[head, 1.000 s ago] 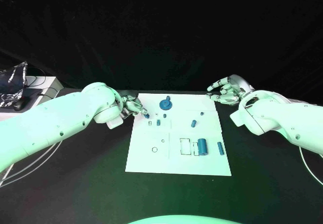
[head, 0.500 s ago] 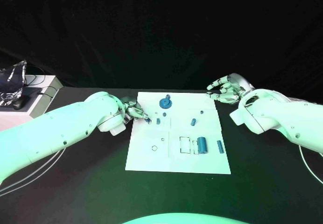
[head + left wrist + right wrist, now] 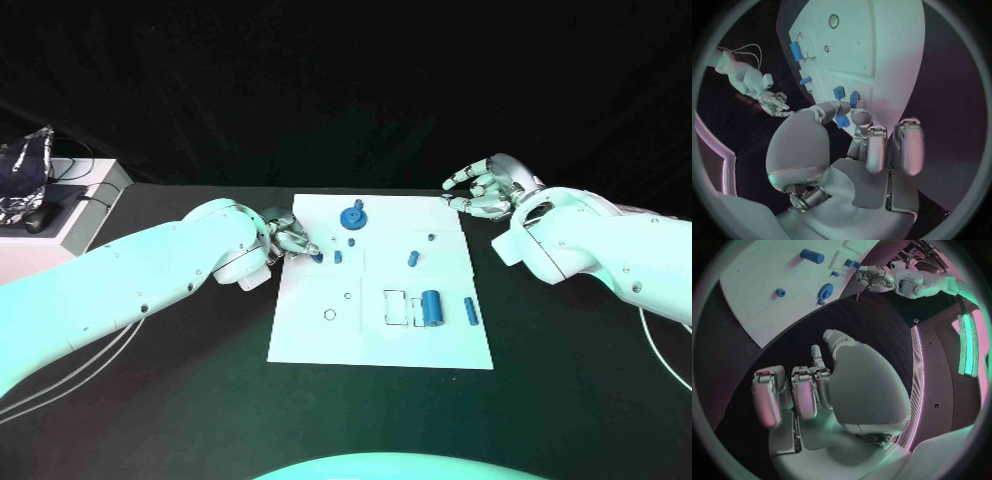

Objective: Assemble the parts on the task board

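While my left hand (image 3: 289, 238) hangs at the far-left edge of the board (image 3: 346, 330), its fingertips (image 3: 856, 116) pinch a small blue part (image 3: 842, 121) just over the white plate, beside a short peg (image 3: 339, 257) standing there. Beyond my fingers lie a blue gear (image 3: 355, 217), another peg (image 3: 414, 259), a thick cylinder (image 3: 431, 309) and a slim bar (image 3: 470, 309). My right hand (image 3: 488, 189) hovers off the board's far-right corner above the black table (image 3: 173, 380), fingers curled loosely, grasping nothing. Dark cloth backs the room; a pale cabinet (image 3: 58, 215) stands out past my left arm.
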Controlling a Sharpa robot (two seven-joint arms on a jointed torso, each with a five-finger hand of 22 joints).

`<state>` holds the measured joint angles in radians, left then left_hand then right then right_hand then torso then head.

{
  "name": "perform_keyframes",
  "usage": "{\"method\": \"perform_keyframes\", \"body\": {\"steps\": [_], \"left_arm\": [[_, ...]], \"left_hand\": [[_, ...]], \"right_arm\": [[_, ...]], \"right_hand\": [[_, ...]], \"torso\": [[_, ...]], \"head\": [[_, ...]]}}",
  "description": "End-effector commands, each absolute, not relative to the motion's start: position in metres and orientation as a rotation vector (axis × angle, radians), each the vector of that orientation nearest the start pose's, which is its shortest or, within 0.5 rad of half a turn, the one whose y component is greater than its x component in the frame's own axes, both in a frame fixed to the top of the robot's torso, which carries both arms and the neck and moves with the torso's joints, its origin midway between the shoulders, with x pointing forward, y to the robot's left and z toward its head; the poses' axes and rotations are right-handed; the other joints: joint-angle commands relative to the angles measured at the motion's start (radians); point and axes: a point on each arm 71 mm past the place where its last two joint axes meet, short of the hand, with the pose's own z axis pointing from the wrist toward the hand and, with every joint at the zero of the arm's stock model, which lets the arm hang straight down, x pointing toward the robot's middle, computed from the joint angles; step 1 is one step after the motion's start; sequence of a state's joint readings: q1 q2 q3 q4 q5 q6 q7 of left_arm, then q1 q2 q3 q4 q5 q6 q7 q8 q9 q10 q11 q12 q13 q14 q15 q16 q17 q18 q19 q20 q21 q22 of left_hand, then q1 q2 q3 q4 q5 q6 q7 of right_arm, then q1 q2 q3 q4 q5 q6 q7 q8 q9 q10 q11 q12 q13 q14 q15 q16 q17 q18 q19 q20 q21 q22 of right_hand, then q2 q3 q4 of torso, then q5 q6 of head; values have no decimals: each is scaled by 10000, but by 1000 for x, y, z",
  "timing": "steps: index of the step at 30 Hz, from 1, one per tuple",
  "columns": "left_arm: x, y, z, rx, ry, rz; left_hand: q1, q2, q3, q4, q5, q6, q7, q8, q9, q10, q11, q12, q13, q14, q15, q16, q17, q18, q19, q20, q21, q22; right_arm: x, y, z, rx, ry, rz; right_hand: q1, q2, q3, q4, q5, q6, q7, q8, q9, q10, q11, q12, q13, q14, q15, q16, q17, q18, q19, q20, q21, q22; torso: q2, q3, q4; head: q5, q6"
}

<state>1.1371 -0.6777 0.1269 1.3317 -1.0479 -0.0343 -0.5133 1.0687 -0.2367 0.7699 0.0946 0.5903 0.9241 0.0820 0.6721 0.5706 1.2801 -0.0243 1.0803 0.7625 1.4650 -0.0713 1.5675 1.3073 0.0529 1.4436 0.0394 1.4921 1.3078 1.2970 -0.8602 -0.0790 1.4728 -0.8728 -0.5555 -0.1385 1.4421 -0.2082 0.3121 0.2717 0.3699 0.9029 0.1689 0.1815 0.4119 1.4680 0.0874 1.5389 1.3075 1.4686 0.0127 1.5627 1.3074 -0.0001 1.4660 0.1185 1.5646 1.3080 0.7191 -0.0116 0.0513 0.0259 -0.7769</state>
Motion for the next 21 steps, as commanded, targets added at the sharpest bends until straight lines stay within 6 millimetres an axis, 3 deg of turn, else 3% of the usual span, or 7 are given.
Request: {"method": "perform_keyframes", "body": {"steps": [1,21], "left_arm": [[524,191,-207,-4342,21107,-5065],[523,187,-208,-3802,21219,-4492]], "left_hand": [[33,45,1371,-1430,18,365,-324,72,973,79,-21,15,-13,1058,-75,33,2635,-83,55,-35,46,766],[25,43,1374,-1426,-1,361,-324,59,975,57,-22,-29,-69,1058,-81,33,2635,-73,28,-42,29,723]], "right_arm": [[513,-245,-153,5210,15532,7367],[512,-245,-153,5211,15539,7371]], "right_hand": [[-40,-56,72,-2,55,-73,-23,51,13,638,-58,-55,2264,918,-58,-52,2216,1,1048,-95,62,2628],[-54,-66,99,-5,72,-75,-23,64,17,643,-57,-51,2269,919,-59,-52,2217,1,1048,-96,62,2628]], "torso": [[-2,2,14],[7,8,5]], "head": [[-16,-21],[-11,-34]]}}
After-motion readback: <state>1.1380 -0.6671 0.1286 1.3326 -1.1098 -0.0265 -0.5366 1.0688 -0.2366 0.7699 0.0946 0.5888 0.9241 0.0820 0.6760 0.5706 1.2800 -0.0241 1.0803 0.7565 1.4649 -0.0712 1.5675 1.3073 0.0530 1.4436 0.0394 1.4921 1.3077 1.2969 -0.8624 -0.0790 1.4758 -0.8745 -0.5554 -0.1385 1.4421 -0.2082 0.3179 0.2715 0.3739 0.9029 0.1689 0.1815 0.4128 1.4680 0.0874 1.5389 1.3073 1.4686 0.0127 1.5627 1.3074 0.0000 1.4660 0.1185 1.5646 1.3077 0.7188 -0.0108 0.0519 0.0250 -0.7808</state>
